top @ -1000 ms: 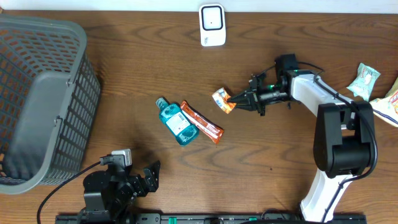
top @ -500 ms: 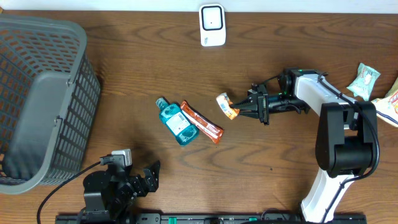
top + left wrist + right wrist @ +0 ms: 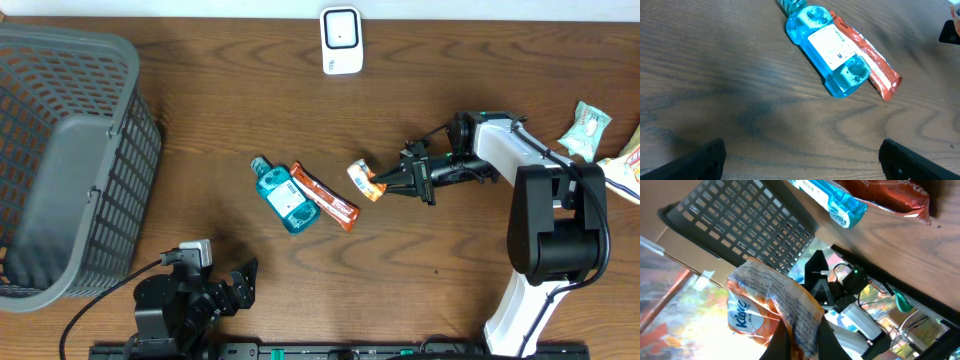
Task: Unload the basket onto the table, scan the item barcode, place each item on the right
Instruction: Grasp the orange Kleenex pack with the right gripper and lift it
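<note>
Grained matt wood table (image 3: 200,100); crinkled glossy packet (image 3: 365,181); clear blue plastic bottle (image 3: 282,198).

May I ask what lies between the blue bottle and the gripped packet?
An orange snack bar, beside the bottle, short of the packet, in the overhead view.

Bottle: a clear blue plastic bottle (image 3: 827,47) with a white label lies on its side, ribbed teal cap at the far end, base toward the camera.
Bar: an orange-red foil snack bar (image 3: 875,70) lies flat along the bottle's right side, touching it, its near end reaching past the bottle's base.
Table: dark brown wood-grain table (image 3: 740,100) beneath both.
Left gripper: the left gripper (image 3: 807,157) sits nearer the camera than the bottle, black fingers (image 3: 700,160) spread wide in the lower corners, nothing between them.
Edge: a black part (image 3: 950,32), right of the bottle and apart from it, is cut off by the frame.
</note>
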Available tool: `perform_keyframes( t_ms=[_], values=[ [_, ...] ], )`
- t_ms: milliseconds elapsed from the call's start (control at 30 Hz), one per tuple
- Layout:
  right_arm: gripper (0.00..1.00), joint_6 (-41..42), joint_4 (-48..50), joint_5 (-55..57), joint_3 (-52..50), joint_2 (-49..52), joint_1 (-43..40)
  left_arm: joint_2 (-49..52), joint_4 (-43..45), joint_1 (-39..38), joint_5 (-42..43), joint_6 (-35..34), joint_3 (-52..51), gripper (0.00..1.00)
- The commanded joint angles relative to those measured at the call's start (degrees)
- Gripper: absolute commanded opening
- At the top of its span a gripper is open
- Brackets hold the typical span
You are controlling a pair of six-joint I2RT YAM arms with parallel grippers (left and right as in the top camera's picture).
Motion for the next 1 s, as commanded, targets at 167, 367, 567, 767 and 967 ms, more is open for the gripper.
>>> perform_keyframes(
  t_ms=[167, 367, 567, 767, 967],
  values=[
    [0.02, -23.39, -15.87, -0.61, -0.07, -0.15, -0.13, -0.2, -0.74, 0.11, -0.33, -0.5, 0.31, 0.98],
    [0.02, -37.62, -28.17, 2.78, -0.07, -0.15, -0.11, -0.2, -0.74, 0.11, -0.33, -0.5, 0.31, 0.98],
    [0.01, -43.1, -29.03, 11.47, -0.07, -0.15, 0.28, -0.2, -0.74, 0.11, -0.33, -0.5, 0.31, 0.98],
    [0.02, -53.35, -29.03, 13.05, -0.07, -0.15, 2.27, -0.2, -0.74, 0.11, -0.33, -0.5, 0.31, 0.98],
    [0.02, -60.85, -23.02, 3.52, -0.04, -0.15, 8.22, -0.2, -0.74, 0.11, -0.33, -0.5, 0.31, 0.98]
  ],
)
